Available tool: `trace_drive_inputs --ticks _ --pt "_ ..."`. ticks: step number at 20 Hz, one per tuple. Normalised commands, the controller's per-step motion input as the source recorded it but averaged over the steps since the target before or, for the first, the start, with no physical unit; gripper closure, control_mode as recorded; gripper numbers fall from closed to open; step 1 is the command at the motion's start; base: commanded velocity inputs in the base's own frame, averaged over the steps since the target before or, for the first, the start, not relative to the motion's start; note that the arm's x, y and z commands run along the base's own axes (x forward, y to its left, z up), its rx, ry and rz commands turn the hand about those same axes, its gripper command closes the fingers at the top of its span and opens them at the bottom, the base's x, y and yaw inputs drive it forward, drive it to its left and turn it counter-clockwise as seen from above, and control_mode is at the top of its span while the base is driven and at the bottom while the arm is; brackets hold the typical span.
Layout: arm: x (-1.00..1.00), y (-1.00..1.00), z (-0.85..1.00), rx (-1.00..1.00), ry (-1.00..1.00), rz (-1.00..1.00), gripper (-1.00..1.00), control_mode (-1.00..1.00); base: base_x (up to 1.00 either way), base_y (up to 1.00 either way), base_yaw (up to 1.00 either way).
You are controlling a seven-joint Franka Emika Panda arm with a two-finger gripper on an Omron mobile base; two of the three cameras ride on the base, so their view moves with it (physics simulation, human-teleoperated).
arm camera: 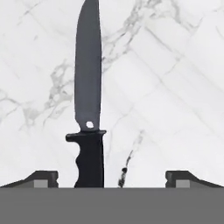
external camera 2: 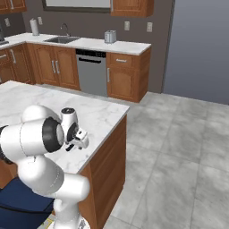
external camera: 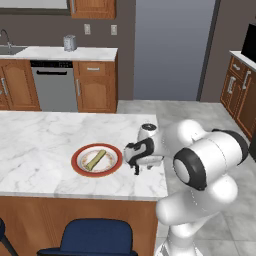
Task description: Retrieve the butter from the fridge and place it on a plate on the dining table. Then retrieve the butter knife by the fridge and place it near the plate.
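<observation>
The plate (external camera: 75, 161), white with a red-orange rim, rests on the marble dining table (external camera: 35, 145) near its right end. The pale butter (external camera: 95, 159) lies slanted across the plate's centre. My gripper (external camera: 136, 168) hovers just right of the plate, pointing down at the tabletop (external camera 2: 100, 117). In the hand view the dark butter knife (arm camera: 89, 109) lies flat on the marble, blade pointing away. Its handle sits between my open gripper (arm camera: 112, 178), nearer the left fingertip (arm camera: 41, 177), and touches neither finger. From the right base view, the gripper (external camera 2: 74, 145) shows beside the arm. The fridge is out of view.
A blue chair (external camera: 97, 237) stands at the table's near side. The table's right edge (external camera: 161, 150) is close to the gripper, with grey floor (external camera 2: 179, 152) beyond. Wooden cabinets, a dishwasher (external camera: 54, 85) and a toaster (external camera: 70, 43) line the back wall.
</observation>
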Motion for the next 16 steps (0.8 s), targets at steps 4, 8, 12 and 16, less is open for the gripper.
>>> trace_drive_inputs --ticks 4,8,12,16 --pt "-0.28 -0.33 0.50 0.02 0.00 0.00 -1.00 -1.00 0.00 0.00 0.00" --pt "-0.56 -0.75 0.60 0.09 0.00 0.00 -1.00 -1.00 0.00 0.00 0.00" --pt "-0.67 -1.00 0.20 0.02 0.04 0.00 -1.00 -1.00 0.00 0.00 0.00" --pt "-0.73 -0.99 0.36 -0.01 0.11 0.00 -1.00 -1.00 0.00 0.00 0.00"
